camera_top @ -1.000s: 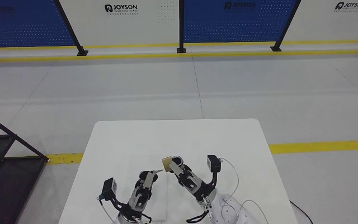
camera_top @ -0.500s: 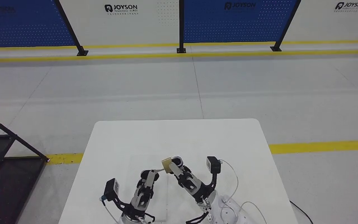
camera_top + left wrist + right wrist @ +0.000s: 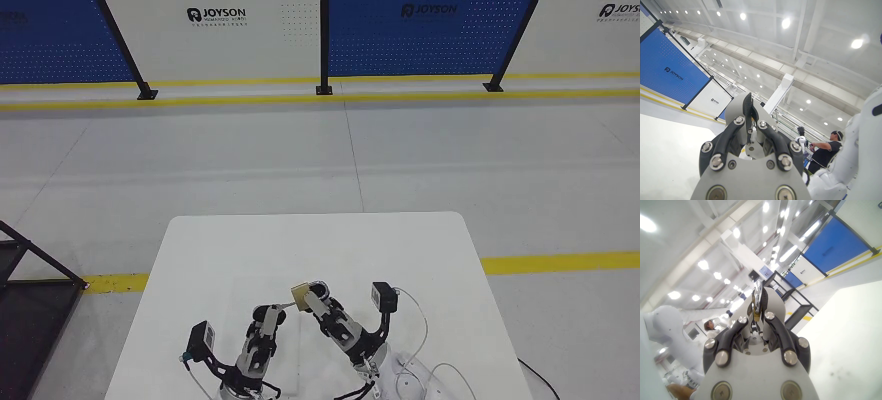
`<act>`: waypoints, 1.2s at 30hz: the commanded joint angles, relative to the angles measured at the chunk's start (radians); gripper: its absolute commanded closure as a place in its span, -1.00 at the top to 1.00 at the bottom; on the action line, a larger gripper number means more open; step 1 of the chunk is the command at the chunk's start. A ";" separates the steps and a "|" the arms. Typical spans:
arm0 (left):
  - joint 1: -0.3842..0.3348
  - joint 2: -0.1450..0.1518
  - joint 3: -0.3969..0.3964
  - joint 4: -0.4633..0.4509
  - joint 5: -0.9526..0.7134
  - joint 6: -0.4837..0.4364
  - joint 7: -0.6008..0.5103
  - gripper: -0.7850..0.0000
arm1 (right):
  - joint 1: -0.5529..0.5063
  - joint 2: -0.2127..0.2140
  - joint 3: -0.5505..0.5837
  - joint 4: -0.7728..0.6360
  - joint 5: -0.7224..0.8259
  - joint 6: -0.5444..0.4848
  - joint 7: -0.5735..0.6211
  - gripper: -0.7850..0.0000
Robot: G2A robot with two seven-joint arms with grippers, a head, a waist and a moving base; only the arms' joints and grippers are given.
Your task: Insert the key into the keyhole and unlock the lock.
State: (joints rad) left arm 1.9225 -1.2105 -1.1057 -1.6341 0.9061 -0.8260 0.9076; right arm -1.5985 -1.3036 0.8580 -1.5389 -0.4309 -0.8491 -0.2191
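A brass padlock (image 3: 298, 293) with a silver shackle is held above the white table (image 3: 300, 240), near its front edge. My right gripper (image 3: 311, 294) is shut on it. In the right wrist view the padlock (image 3: 757, 298) sticks out past the fingertips of the right gripper (image 3: 758, 303). My left gripper (image 3: 271, 315) hovers a short way left of the padlock, not touching it. Its fingers (image 3: 747, 106) are pressed together on a small thin piece that looks like the key (image 3: 753, 116), sticking out toward the padlock.
A black frame (image 3: 30, 270) stands on the floor off the table's left edge. Blue and white partition panels (image 3: 420, 40) line the far side of the room. Cables (image 3: 415, 310) trail from the right arm over the front of the table.
Both arms have drifted slightly toward the table's front edge. The padlock has stayed in the right gripper and the left gripper has stayed shut.
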 commanded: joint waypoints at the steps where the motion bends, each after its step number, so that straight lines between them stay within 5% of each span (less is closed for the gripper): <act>1: -0.002 -0.002 0.003 0.002 0.000 0.004 0.000 -1.00 | -0.001 0.000 0.000 -0.001 0.003 -0.001 0.005 -1.00; 30: -0.015 -0.009 0.008 0.011 -0.004 -0.026 0.000 -1.00 | -0.005 -0.002 0.025 -0.012 -0.006 0.010 0.012 -1.00; 36: -0.024 -0.022 0.030 -0.006 -0.100 0.000 0.024 -1.00 | -0.025 -0.014 0.028 -0.045 0.013 0.042 -0.091 -1.00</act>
State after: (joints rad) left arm 1.8984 -1.2288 -1.0814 -1.6379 0.8308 -0.8269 0.9104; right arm -1.6174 -1.3150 0.8886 -1.5796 -0.4202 -0.7968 -0.2873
